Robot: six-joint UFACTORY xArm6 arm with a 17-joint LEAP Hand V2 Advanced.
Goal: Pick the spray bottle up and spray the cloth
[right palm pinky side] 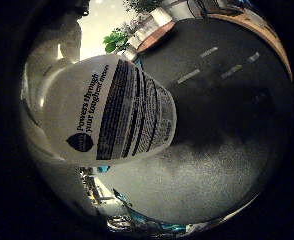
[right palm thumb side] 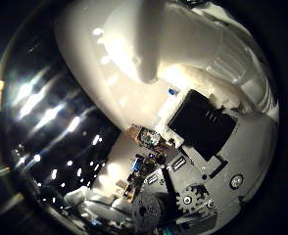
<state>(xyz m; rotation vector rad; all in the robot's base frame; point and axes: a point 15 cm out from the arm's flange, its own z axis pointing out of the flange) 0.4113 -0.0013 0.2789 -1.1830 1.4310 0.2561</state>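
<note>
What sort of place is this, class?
Probably an indoor workroom or lab. A white spray bottle is close to the hand above a dark grey table with a wooden edge, and a green plant stands beyond.

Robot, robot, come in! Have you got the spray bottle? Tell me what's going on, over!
Hand right against spray bottle; grip itself not visible. Bottle fills the palm views, above the dark table. No cloth in sight. Nothing in the way.

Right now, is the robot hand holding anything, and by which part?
It appears to hold the spray bottle, close against the palm. The robot hand sits at its upper part near the trigger; the exact finger contact cannot be seen.
</note>
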